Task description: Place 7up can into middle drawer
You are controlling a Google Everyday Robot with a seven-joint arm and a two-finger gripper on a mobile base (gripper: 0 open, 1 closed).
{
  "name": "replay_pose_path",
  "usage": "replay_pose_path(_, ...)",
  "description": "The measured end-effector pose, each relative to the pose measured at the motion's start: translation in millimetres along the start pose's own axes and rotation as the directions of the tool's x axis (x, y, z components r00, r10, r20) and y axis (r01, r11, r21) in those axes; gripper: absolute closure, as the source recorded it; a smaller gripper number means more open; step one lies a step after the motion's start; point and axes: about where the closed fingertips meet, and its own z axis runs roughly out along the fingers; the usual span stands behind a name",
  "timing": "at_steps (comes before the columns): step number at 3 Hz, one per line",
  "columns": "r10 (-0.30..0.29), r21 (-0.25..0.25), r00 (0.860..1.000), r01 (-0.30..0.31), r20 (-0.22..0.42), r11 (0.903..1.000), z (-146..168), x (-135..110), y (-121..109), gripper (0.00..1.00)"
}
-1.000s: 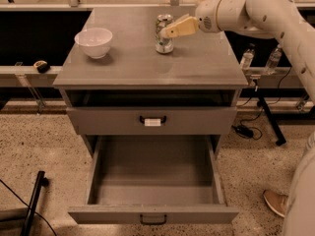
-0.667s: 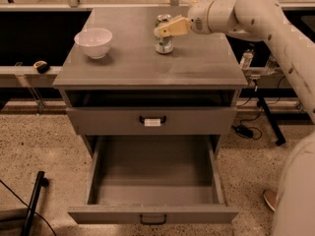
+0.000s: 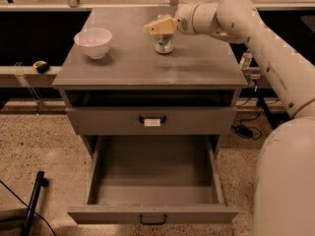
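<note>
The 7up can (image 3: pixel 164 44), silvery with green and white print, stands upright at the back middle of the grey cabinet top (image 3: pixel 147 65). My gripper (image 3: pixel 157 26) reaches in from the right and sits around the can's upper part. The middle drawer (image 3: pixel 152 214) is pulled far out at the bottom of the view. It has a plain dark bar handle (image 3: pixel 152 221), and nothing lies inside it.
A white bowl (image 3: pixel 93 42) stands on the cabinet top to the left of the can. The drawer above, with a white tag on its handle (image 3: pixel 151 121), is slightly open. My arm (image 3: pixel 275 58) fills the right side. A dark stand (image 3: pixel 33 200) and cables lie on the floor.
My gripper has moved left, from the right of the can to around its upper part. The can and the drawers have not moved.
</note>
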Motion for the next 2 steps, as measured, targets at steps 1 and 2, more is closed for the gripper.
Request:
replay_pose_path(1, 0.049, 0.009, 0.999, -0.049, -0.02, 0.9988, 11.7, 17.1, -2.3, 0.2)
replay_pose_path(2, 0.06, 0.003, 0.998, -0.06, -0.018, 0.9982, 15.3, 22.1, -1.4, 0.51)
